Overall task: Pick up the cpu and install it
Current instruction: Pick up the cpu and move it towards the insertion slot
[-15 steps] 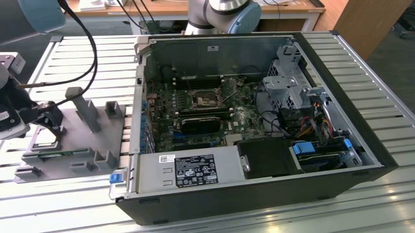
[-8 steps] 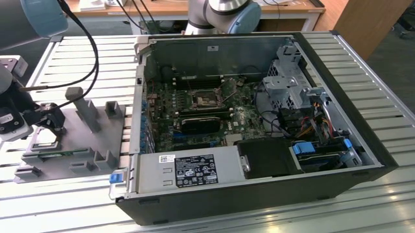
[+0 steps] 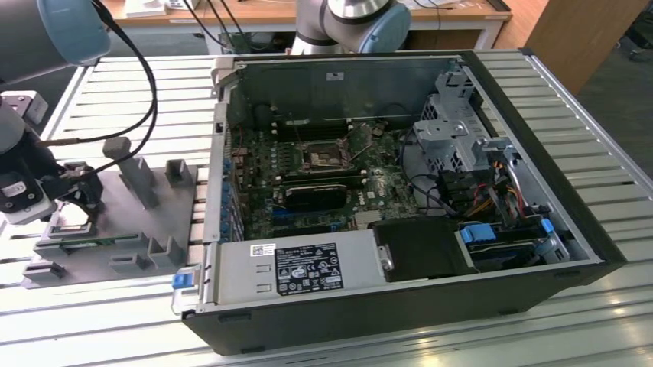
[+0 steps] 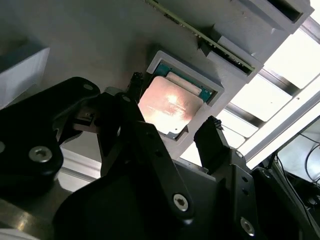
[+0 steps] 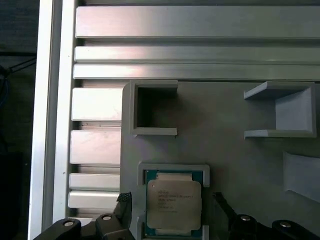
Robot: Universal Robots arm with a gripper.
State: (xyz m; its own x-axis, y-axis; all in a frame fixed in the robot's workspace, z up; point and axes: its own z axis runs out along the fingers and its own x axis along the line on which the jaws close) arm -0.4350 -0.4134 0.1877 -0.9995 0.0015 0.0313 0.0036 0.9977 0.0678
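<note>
I am watching the gripper (image 4: 172,112) hanging released over the grey fixture tray (image 3: 153,225) at the exterior view's left, well apart from the open computer case (image 3: 357,321), its two black fingers (image 5: 125,200) standing spread on either side of the cpu (image 5: 173,202). The cpu is lying flat, metal lid up, in a raised-rim square pocket (image 5: 172,167) near the tray's edge. Nearly square, it is showing no clear long axis, its sides running parallel to the rim, which is hugging its edges and leaving open room overhead.
</note>
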